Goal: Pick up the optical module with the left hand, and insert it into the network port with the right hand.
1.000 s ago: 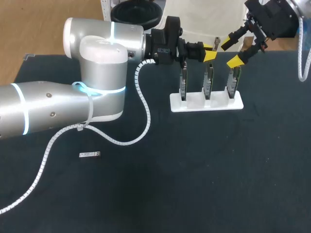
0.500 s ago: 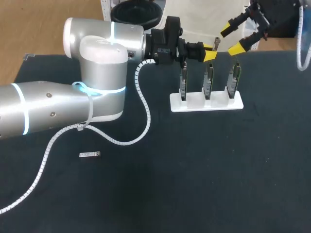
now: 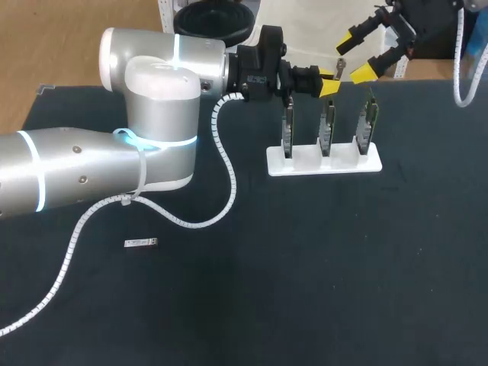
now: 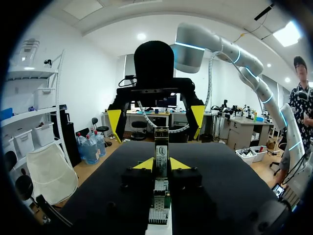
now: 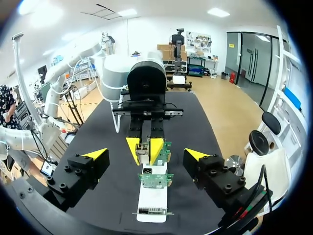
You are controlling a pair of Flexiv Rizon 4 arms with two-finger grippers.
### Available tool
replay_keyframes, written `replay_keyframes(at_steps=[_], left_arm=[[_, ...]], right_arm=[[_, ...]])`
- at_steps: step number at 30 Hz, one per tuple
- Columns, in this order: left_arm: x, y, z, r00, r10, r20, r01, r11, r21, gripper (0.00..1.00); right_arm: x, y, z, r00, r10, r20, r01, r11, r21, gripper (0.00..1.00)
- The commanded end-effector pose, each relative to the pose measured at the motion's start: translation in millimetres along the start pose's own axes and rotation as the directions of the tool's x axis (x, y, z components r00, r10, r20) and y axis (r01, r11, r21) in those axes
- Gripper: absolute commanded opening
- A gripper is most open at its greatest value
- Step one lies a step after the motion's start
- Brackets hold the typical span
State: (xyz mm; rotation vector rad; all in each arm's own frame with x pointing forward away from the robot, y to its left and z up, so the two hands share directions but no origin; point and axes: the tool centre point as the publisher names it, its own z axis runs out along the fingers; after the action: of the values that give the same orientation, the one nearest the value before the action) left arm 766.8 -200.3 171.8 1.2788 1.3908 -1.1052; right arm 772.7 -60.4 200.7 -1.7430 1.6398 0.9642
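Note:
My left gripper (image 3: 329, 84) hangs above the middle card of the rack, shut on a small silver optical module (image 3: 340, 67). In the left wrist view the module (image 4: 161, 152) stands upright between my yellow tips (image 4: 161, 164). The white rack (image 3: 323, 162) holds three upright green network port cards (image 3: 326, 126). My right gripper (image 3: 360, 53) is open and empty, high behind the rack's right end. In the right wrist view its fingers (image 5: 145, 154) stand wide, facing the left gripper (image 5: 145, 147) and the module (image 5: 143, 148) over the middle card.
A second small silver module (image 3: 141, 243) lies flat on the black table (image 3: 320, 274) at the front left. The left arm's white cable (image 3: 229, 164) trails across the table left of the rack.
My right gripper, still open, has risen and drawn back from just above the rack's right card. The left arm and its module have stayed put.

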Motion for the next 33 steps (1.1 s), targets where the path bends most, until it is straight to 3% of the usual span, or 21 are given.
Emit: replay_keyframes(at_steps=[1, 31, 32, 33], left_arm=[[0.0, 1.4, 1.2, 1.0, -0.001, -0.002, 0.001, 1.0, 0.001, 0.0], [0.0, 1.4, 1.2, 1.0, -0.001, -0.002, 0.001, 1.0, 0.001, 0.0], [0.0, 1.4, 1.2, 1.0, -0.001, -0.002, 0.001, 1.0, 0.001, 0.0], [0.0, 1.4, 1.2, 1.0, -0.001, -0.002, 0.001, 1.0, 0.001, 0.0]], right_arm=[[-1.0, 6.9, 4.2, 1.0, -0.001, 0.001, 0.001, 1.0, 0.017, 1.0], [-8.9, 4.7, 8.4, 1.0, -0.001, -0.011, 0.001, 1.0, 0.029, 1.0], [-8.8, 4.8, 8.5, 1.0, -0.002, -0.011, 0.002, 1.0, 0.028, 0.92], [-8.7, 4.9, 8.7, 1.0, -0.003, -0.012, 0.003, 1.0, 0.027, 0.41]])
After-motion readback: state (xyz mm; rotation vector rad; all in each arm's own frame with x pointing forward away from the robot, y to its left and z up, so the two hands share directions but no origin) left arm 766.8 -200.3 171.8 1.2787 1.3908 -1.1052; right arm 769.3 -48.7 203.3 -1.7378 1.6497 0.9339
